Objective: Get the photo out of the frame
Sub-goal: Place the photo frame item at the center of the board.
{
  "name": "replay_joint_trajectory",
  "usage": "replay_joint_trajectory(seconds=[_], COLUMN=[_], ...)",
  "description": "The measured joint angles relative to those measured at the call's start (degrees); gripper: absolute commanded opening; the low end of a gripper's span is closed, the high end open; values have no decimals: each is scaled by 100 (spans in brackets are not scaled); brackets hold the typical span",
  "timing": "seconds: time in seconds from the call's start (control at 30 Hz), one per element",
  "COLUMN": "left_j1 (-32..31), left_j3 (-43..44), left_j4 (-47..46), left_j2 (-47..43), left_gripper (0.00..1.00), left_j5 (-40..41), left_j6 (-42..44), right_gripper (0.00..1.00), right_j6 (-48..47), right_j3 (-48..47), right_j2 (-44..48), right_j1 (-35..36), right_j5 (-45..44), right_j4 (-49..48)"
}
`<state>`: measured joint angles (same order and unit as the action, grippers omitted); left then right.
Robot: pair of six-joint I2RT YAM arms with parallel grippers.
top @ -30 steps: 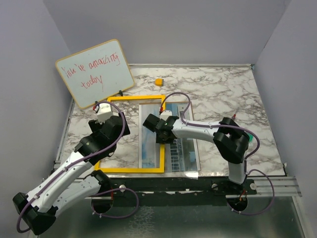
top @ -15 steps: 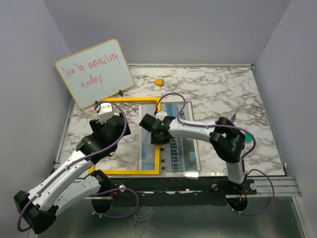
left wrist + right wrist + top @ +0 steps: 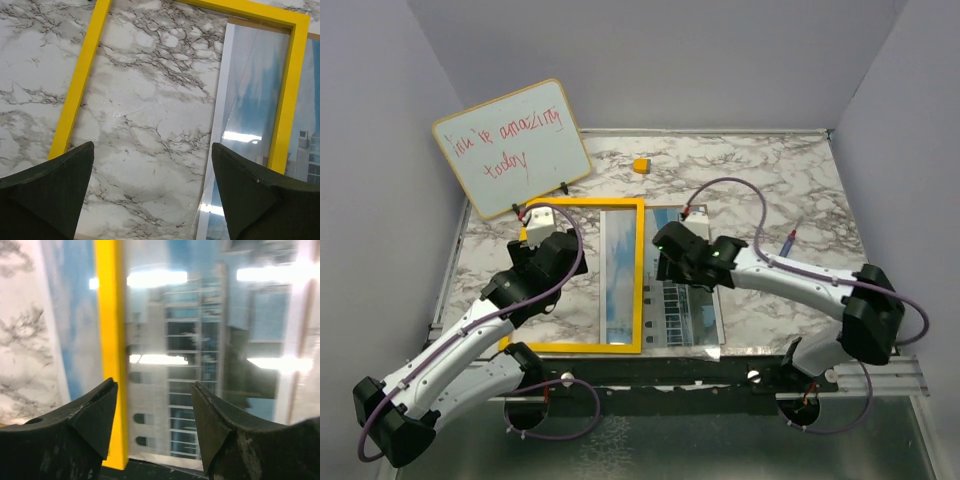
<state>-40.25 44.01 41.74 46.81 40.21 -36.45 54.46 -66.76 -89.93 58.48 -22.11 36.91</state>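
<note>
Flat on the marble table [image 3: 770,180], toward its near edge: the photo [image 3: 685,305], a large glossy print of a white multi-storey building against blue sky and cloud (white border along its left edge), streaked with lamp glare. Crossed lengthways by the right bar of the frame [image 3: 585,203], a thin bright-yellow rectangle also lying flat on the table. Inside the frame, a strip of the print's sky along the right bar and marble showing through everywhere else; outside it, to the right, the building part of the print.

Above the frame's left half, the left gripper [image 3: 152,150], spread fully wide, holding nothing. Over the photo just right of the yellow bar, the right gripper [image 3: 154,385], fingers parted, nothing between them.

Leaning at the far left corner, a wood-edged whiteboard [image 3: 510,145] with red handwriting: "amazing today" readable, first word unclear. Near the far edge, a small orange block [image 3: 640,165].
</note>
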Motion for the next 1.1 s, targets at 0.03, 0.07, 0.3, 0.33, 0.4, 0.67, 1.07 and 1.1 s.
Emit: replay_joint_trajectory(seconds=[0.03, 0.07, 0.3, 0.33, 0.4, 0.67, 1.07, 1.1], left_j1=[0, 0, 0, 0, -2, -17, -28, -28], left_j3=[-13, -24, -103, -107, -114, -140, -140, -140], left_j4=[-28, -44, -306, -328, -389, -498, -553, -553], left_j2=[9, 17, 190, 219, 282, 402, 564, 579], left_gripper=[99, 99, 99, 99, 99, 99, 99, 99], left_j5=[-46, -74, -514, -564, -680, -903, -940, -940], left_j6=[24, 37, 258, 291, 343, 442, 459, 459], right_gripper=[67, 70, 83, 83, 83, 83, 83, 83], right_j6=[0, -2, -173, -221, -350, -699, -695, -684], right_j3=[260, 560, 2820, 3005, 3237, 3438, 3770, 3821], right_j2=[284, 581, 2643, 2889, 3206, 2730, 2284, 2245], right_j1=[-160, -369, -2201, -2420, -2750, -3440, -3654, -3692], right_j5=[-7, 4, 568, 686, 953, 2087, 2500, 2507], right_j4=[-2, -48, -509, -579, -732, -1386, -2087, -2179])
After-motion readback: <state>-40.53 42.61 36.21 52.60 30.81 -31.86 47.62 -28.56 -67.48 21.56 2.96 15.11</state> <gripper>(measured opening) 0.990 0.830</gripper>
